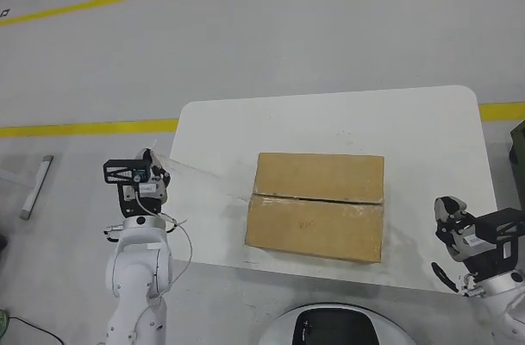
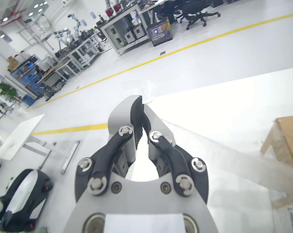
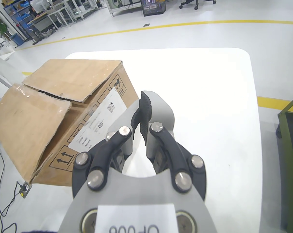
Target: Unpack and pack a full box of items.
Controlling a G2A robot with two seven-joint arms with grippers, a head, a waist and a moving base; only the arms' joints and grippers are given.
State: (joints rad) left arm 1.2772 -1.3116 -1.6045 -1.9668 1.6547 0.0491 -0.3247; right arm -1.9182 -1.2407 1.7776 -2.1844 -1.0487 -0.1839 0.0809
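1 cardboard box (image 1: 318,205) sits near the middle of the white table (image 1: 417,121); its 2 top flaps are folded down, with a dark gap along the seam between them; a clear tape strip (image 1: 203,175) stretches from the box's left end to the left jaws, which are pinched closed on its crumpled end just off the table's left edge; the right jaws are closed on nothing, hovering by the table's right edge, well apart from the box.
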